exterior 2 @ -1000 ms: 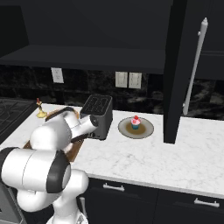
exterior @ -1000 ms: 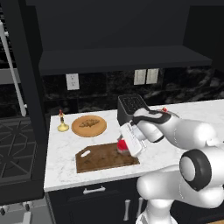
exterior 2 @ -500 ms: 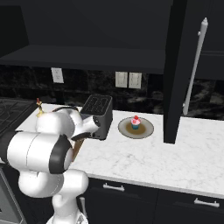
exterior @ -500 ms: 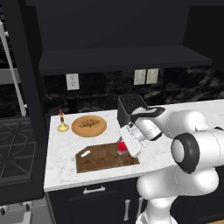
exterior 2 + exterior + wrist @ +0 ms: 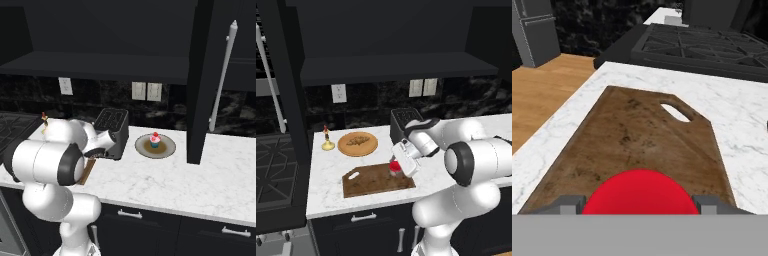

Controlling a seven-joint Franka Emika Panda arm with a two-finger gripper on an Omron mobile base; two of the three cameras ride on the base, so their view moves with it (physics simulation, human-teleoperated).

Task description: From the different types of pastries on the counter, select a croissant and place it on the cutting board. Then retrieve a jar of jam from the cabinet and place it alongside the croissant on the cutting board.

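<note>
The dark brown cutting board (image 5: pixel 373 182) lies at the counter's front edge, handle hole at its left corner. My gripper (image 5: pixel 397 169) is shut on the jar of jam (image 5: pixel 394 165), low over the board's right end; whether the jar touches the wood I cannot tell. In the hand view the red lid (image 5: pixel 639 192) sits between my fingertips (image 5: pixel 567 204), with the board (image 5: pixel 642 140) stretching ahead. The croissant (image 5: pixel 358 140) rests on the round light-wood plate (image 5: pixel 357 148) behind the board. The pink-frosted cupcake (image 5: pixel 155 140) stands on a grey plate (image 5: pixel 167 148) with a brown centre right of the toaster.
A black toaster (image 5: pixel 405 121) stands just behind my hand. A small candlestick (image 5: pixel 327 140) is left of the round plate. The stove (image 5: pixel 707 45) borders the white marble counter (image 5: pixel 326 175) on the left. A tall dark panel (image 5: pixel 200 85) rises right of the cupcake.
The arm's elbow has swung and folded closer over the counter. The jar, still held, has sunk slightly toward the board's right end.
</note>
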